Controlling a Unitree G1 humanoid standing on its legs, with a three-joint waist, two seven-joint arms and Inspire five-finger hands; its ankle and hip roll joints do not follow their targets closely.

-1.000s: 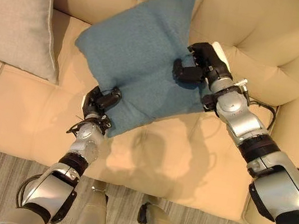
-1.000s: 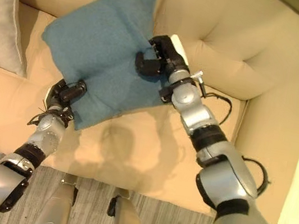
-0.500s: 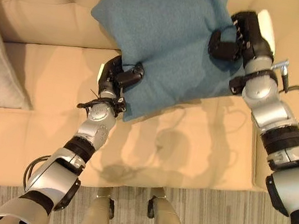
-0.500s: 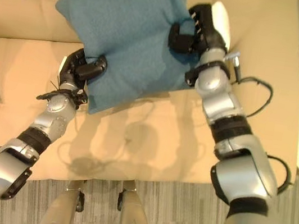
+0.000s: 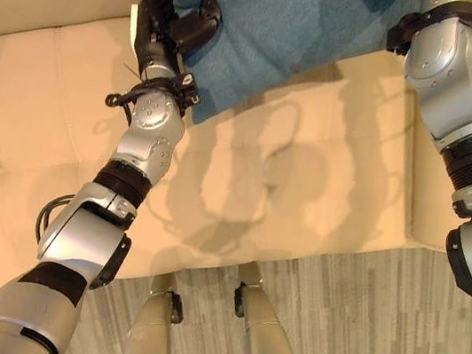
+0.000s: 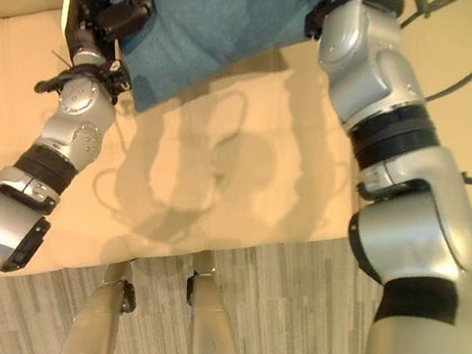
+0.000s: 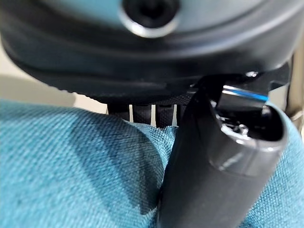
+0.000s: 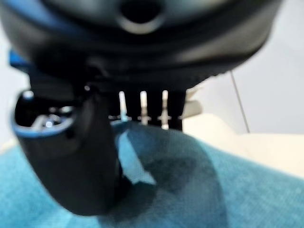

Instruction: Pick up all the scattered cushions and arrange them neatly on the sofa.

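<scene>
Blue cushion (image 5: 280,13) now higher over sofa (image 5: 40,110), both hands' fingers (image 7: 142,114) still clenched on it

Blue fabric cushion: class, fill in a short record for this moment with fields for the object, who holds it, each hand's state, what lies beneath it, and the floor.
object: blue woven fabric cushion, held up above the seat
left hand: thumb and fingers pinch the cushion's left edge
right hand: thumb pressed on the fabric, fingers behind it, gripping
beneath: beige upholstered sofa seat, with the cushion's shadow on it
floor: grey striped floor in front of the sofa
</scene>
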